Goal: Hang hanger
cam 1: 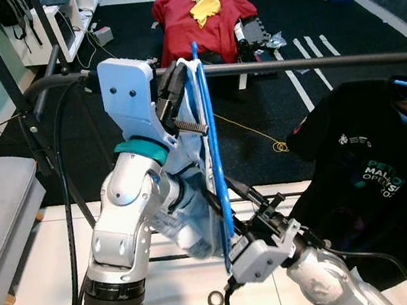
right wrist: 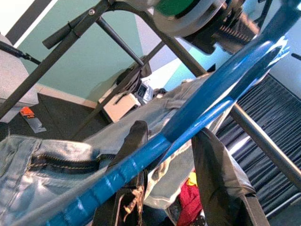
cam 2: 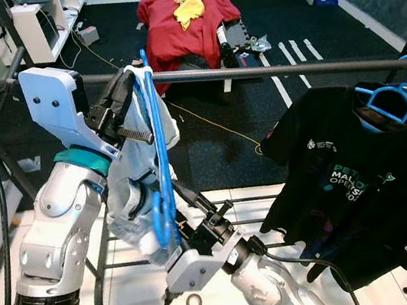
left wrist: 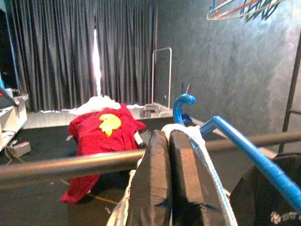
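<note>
The left gripper (left wrist: 170,160), fingers pressed shut on the blue hanger (cam 1: 213,151), lifts its hook over the rail (cam 1: 313,64) just ahead, while the right gripper (right wrist: 174,155), fingers parted around the hanger's lower arm, steadies the light denim garment (cam 2: 138,201).

My head's two eyes look down, sharing the rail (cam 1: 313,64) toward twelve o'clock. Both wrist cameras sit close against the blue hanger (right wrist: 197,106).

Blue hanger (cam 1: 212,143); pale blue denim garment (cam 1: 192,201); black printed T-shirt (cam 1: 378,179); dark rail (cam 1: 314,65); red cloth (cam 1: 201,13).
</note>
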Controlling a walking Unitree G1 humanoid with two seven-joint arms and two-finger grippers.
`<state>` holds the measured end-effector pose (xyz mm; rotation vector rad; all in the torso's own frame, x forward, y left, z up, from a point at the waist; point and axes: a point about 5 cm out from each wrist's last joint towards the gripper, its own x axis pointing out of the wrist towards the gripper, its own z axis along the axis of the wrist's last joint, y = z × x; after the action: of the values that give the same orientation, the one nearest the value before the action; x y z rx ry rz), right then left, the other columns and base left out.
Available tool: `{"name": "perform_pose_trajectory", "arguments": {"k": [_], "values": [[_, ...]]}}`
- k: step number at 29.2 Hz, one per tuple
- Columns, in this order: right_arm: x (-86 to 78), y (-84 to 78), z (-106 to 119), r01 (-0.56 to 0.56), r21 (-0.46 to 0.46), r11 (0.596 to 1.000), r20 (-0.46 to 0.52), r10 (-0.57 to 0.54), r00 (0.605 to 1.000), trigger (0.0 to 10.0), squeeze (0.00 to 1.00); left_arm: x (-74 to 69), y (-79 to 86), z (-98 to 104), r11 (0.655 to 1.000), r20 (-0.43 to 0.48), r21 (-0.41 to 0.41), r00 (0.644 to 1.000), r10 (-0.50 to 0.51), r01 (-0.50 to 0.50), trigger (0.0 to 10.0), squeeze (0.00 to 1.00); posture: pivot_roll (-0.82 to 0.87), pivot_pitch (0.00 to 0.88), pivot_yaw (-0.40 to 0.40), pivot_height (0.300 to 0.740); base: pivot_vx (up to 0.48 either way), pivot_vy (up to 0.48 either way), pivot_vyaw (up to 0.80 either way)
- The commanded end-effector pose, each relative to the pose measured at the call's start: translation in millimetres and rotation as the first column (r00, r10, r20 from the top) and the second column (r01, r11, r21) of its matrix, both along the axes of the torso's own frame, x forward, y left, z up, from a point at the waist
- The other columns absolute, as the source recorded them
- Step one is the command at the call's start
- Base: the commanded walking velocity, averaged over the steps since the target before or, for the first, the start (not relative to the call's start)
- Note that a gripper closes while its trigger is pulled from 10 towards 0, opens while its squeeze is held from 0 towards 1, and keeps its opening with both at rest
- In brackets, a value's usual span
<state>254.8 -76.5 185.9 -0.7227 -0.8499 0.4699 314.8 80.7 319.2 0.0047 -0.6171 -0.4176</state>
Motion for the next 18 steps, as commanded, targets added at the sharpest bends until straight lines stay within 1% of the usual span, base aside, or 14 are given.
{"name": "perform_pose_trajectory", "arguments": {"k": [1, 3, 5, 7, 10, 11, 12, 13, 15, 18], "values": [[-2.6, -1.6, 0.2, 0.001, 0.004, 1.0, -0.006, -0.001, 1.0, 10.0, 0.0, -1.2, -3.7, 0.4, 1.0, 0.014, 0.015, 1.0, -0.005, 0.005, 0.0, 0.0, -0.14, 0.173, 0.055, 0.74, 0.0, 0.0, 0.0], [-6.6, -13.4, -7.2, 0.036, -0.005, 0.999, -0.039, -0.037, 0.999, 10.0, 0.0, 6.0, 0.0, -7.7, 0.999, -0.016, 0.031, 0.999, 0.045, -0.044, 0.0, 0.0, -0.15, 0.174, 0.053, 0.74, 0.0, 0.0, 0.0], [-9.6, -27.1, -22.3, 0.084, -0.014, 0.996, -0.116, -0.085, 0.99, 10.0, 0.0, 12.1, 4.3, -15.0, 0.994, -0.042, 0.045, 0.994, 0.098, -0.096, 0.0, 0.0, -0.15, 0.177, 0.053, 0.74, 0.0, 0.0, 0.0], [-10.3, -29.7, -25.9, 0.096, -0.016, 0.995, -0.133, -0.098, 0.986, 10.0, 0.0, 13.2, 5.2, -16.4, 0.993, -0.047, 0.048, 0.993, 0.109, -0.106, 0.0, 0.0, -0.15, 0.177, 0.053, 0.74, 0.0, 0.0, 0.0], [-15.6, -41.3, -46.1, 0.15, -0.048, 0.987, -0.2, -0.157, 0.967, 10.0, 0.0, 16.1, 9.1, -19.5, 0.989, -0.062, 0.046, 0.987, 0.146, -0.143, 0.0, 0.0, -0.16, 0.181, 0.054, 0.74, 0.0, 0.0, 0.0], [-15.6, -41.3, -46.1, 0.15, -0.048, 0.987, -0.2, -0.157, 0.967, 10.0, 0.0, 16.1, 9.1, -19.5, 0.989, -0.062, 0.046, 0.987, 0.146, -0.143, 0.0, 0.0, -0.16, 0.181, 0.054, 0.74, 0.0, 0.0, 0.0], [-17.7, -44.8, -53.5, 0.167, -0.053, 0.984, -0.23, -0.175, 0.957, 10.0, 0.0, 16.5, 9.6, -19.4, 0.989, -0.063, 0.04, 0.987, 0.148, -0.146, 0.0, 0.0, -0.16, 0.181, 0.056, 0.74, 0.0, 0.0, 0.0], [-17.7, -44.8, -53.5, 0.167, -0.053, 0.984, -0.23, -0.175, 0.957, 10.0, 0.0, 16.5, 9.6, -19.4, 0.989, -0.063, 0.04, 0.987, 0.148, -0.146, 0.0, 0.0, -0.16, 0.181, 0.056, 0.74, 0.0, 0.0, 0.0], [-20.3, -47.7, -61.5, 0.187, -0.059, 0.981, -0.268, -0.196, 0.943, 10.0, 0.0, 16.2, 8.9, -16.6, 0.991, -0.06, 0.022, 0.989, 0.134, -0.132, 0.0, 0.0, -0.16, 0.18, 0.059, 0.74, 0.0, 0.0, 0.0], [-18.9, -49.4, -56.5, 0.208, -0.041, 0.977, -0.262, -0.211, 0.942, 10.0, 0.0, 15.4, 6.9, -14.0, 0.993, -0.049, 0.013, 0.992, 0.116, -0.115, 0.0, 0.0, -0.16, 0.177, 0.06, 0.74, 0.0, 0.0, 0.0]]}}
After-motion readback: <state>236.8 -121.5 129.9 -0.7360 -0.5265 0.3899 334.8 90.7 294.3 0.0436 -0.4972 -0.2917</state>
